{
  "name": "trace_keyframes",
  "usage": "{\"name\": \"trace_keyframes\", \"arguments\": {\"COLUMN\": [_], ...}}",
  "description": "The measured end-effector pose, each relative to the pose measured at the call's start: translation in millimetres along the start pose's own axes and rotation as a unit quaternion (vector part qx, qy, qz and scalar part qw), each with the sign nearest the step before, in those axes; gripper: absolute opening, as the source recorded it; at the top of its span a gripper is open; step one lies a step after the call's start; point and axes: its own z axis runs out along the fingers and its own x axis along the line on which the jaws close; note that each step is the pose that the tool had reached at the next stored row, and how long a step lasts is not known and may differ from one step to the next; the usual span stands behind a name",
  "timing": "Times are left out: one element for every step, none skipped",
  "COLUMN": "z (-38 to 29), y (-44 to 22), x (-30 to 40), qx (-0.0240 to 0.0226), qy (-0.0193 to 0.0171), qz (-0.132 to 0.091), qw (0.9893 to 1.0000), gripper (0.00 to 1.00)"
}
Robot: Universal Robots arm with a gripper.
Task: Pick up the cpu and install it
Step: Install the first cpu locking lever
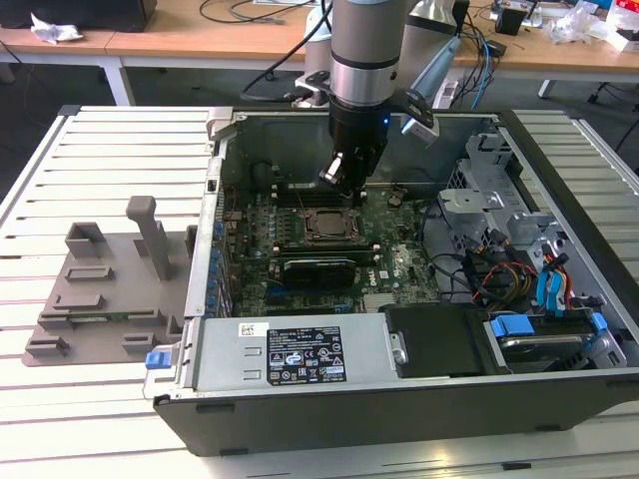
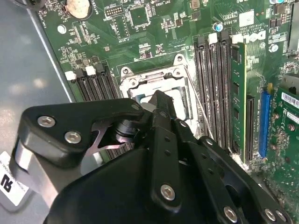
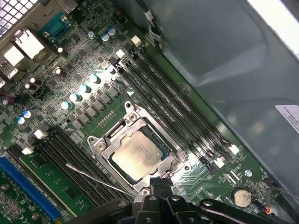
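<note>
The cpu (image 3: 138,153), a square chip with a silvery top, lies flat inside the metal socket frame (image 3: 100,144) on the green motherboard (image 3: 88,116). My gripper (image 3: 160,183) hangs just above the socket's edge, with its black fingertips pressed together and nothing between them. In the second wrist view the gripper (image 2: 160,95) covers most of the socket, and part of the cpu (image 2: 180,99) shows beside its tip. In the exterior view the gripper (image 1: 337,178) points down into the open computer case, over the socket (image 1: 321,225).
A thin metal lever (image 3: 93,179) sticks out beside the socket. Black memory slots (image 3: 173,112) run along both sides of it. The case wall (image 3: 224,60) rises close by. On the exterior view's left, a gray plastic tray (image 1: 100,289) lies on the slatted table.
</note>
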Motion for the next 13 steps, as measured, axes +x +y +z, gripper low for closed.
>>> {"name": "trace_keyframes", "arguments": {"z": [0.0, 0.0, 0.0, -0.1, 0.0, -0.1, 0.0, 0.0, 0.0, -0.1, 0.0, 0.0, 0.0], "y": [0.0, 0.0, 0.0, 0.0, 0.0, 0.0, 0.0, 0.0, 0.0, 0.0, 0.0, 0.0, 0.0], "x": [0.0, 0.0, 0.0, 0.1, 0.1, 0.1, 0.0, 0.0, 0.0, 0.0, 0.0, 0.0, 0.0], "qx": [0.0000, 0.0000, 0.0000, 0.0002, 0.0003, 0.0004, 0.0005, 0.0007, 0.0008, 0.0009, 0.0009, 0.0010, 0.0010], "qy": [0.0000, 0.0000, 0.0001, 0.0008, 0.0013, 0.0022, 0.0025, 0.0031, 0.0035, 0.0039, 0.0041, 0.0042, 0.0045], "qz": [0.000, 0.000, 0.002, 0.015, 0.026, 0.044, 0.052, 0.062, 0.069, 0.076, 0.080, 0.083, 0.088], "qw": [1.0000, 1.0000, 1.0000, 0.9999, 0.9997, 0.9990, 0.9986, 0.9981, 0.9976, 0.9971, 0.9968, 0.9966, 0.9961], "gripper": [0.11, 0.11, 0.11, 0.11, 0.11, 0.11, 0.11, 0.11, 0.11, 0.11, 0.11, 0.11, 0.11]}}
